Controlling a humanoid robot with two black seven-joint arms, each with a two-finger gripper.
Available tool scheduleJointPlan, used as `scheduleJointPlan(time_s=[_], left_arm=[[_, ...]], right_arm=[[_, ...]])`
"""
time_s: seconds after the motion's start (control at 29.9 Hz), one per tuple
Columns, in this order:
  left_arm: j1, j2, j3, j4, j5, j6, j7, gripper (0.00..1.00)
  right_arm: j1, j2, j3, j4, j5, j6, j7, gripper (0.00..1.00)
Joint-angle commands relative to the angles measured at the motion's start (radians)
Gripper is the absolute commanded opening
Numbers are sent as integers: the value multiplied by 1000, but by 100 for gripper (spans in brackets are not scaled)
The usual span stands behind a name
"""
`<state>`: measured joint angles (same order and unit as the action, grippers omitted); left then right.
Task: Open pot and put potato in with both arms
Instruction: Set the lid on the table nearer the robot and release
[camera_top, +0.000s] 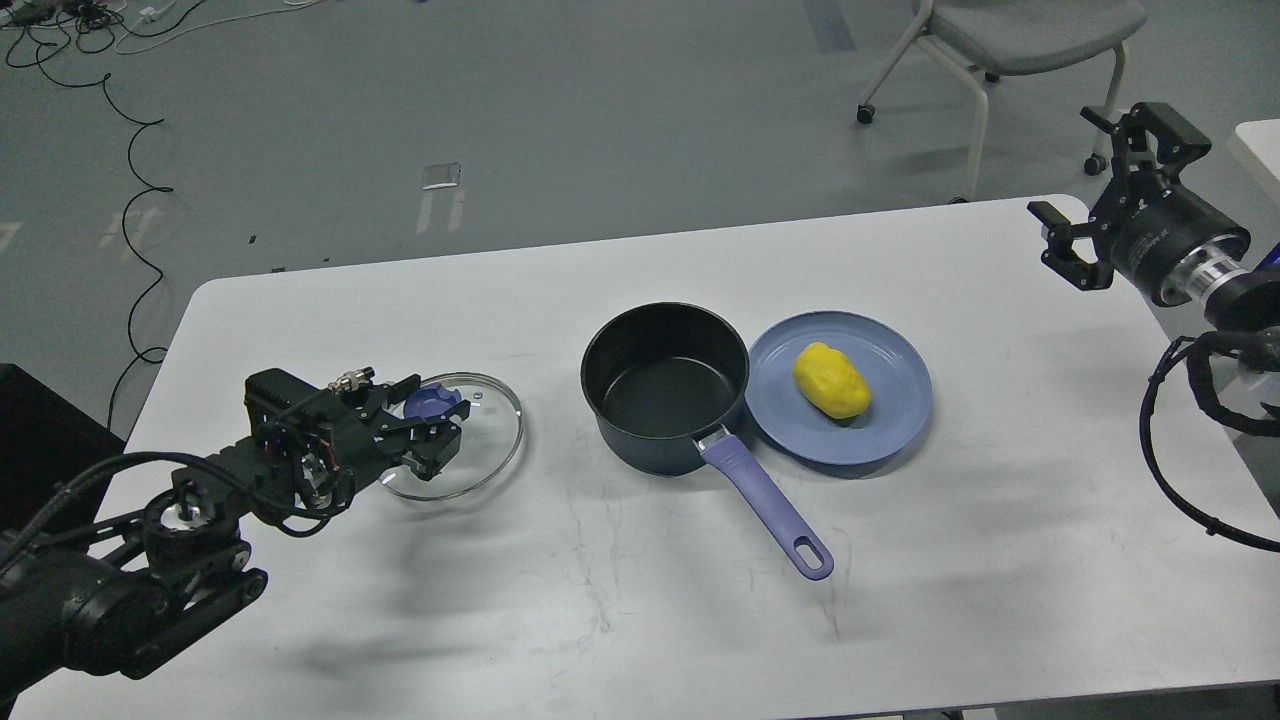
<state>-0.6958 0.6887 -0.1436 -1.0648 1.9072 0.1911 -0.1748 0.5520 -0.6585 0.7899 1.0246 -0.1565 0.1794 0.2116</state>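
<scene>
The dark navy pot stands open and empty mid-table, its purple handle pointing toward me. The yellow potato lies on a flat blue plate just right of the pot. My left gripper holds the glass lid by its purple knob, low over the table's left side; the lid looks to be resting on or just above the surface. My right gripper is open and empty, raised over the table's far right corner.
The white table has rounded corners and a near edge at the bottom. A grey chair stands on the floor beyond the far right corner. Cables lie on the floor at the far left.
</scene>
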Motion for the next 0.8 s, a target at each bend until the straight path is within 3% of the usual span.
scheduleJointPlan(time_s=[0.0, 0.03, 0.1, 0.13, 0.33, 0.5, 0.63, 0.77], left_arm=[[12, -6, 1, 0, 0, -1, 1, 68], [13, -8, 1, 0, 0, -1, 1, 70], [15, -9, 1, 0, -5, -1, 0, 87], [16, -11, 1, 0, -4, -1, -2, 89], [27, -15, 1, 0, -4, -1, 0, 89], [12, -6, -19, -3, -29, 1, -6, 97], [-39, 2, -56, -4, -172, 1, -41, 98], [-201, 8, -60, -9, -521, -8, -94, 98]], right_arm=[[-1, 0, 0, 0, 0, 0, 0, 100], [-1, 0, 0, 0, 0, 0, 0, 100], [-1, 0, 0, 0, 0, 0, 0, 100], [-1, 0, 0, 0, 0, 0, 0, 100], [-3, 0, 0, 0, 0, 0, 0, 100], [-1, 0, -1, 6, -6, 5, 0, 100], [11, -7, -21, 14, -31, 6, 0, 100], [121, -13, -183, 21, -255, 6, 2, 100]])
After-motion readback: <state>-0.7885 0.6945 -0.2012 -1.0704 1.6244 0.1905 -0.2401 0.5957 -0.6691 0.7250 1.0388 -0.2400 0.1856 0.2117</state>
